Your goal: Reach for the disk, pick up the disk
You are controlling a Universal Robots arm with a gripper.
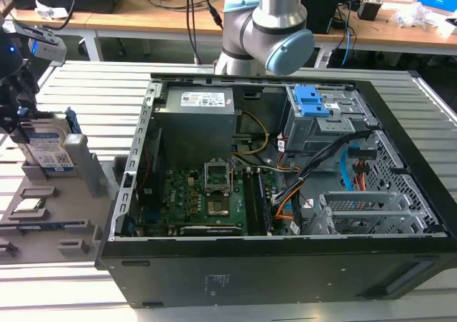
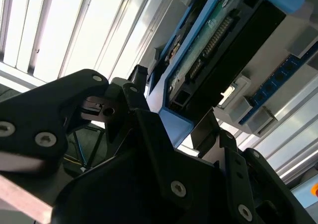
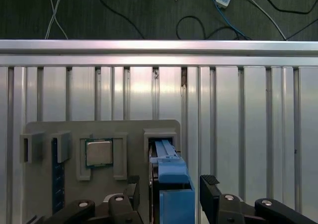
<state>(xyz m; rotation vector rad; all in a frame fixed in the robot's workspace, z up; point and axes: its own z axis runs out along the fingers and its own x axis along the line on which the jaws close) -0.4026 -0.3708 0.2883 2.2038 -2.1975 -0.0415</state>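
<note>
The disk stands on edge in a slot of the grey holder tray at the exterior view's left, its white-and-blue label facing out. My gripper hangs right over it. In the first wrist view the disk's blue bracket lies between my two black fingers, with a small gap on each side, so the gripper is open around it. The second wrist view shows the disk's connector edge just beyond the gripper. The disk still sits in its slot.
The tray also holds a square silver chip and a blue strip. An open computer case takes up the middle of the slatted metal table, close to the tray. The arm's base stands behind the case.
</note>
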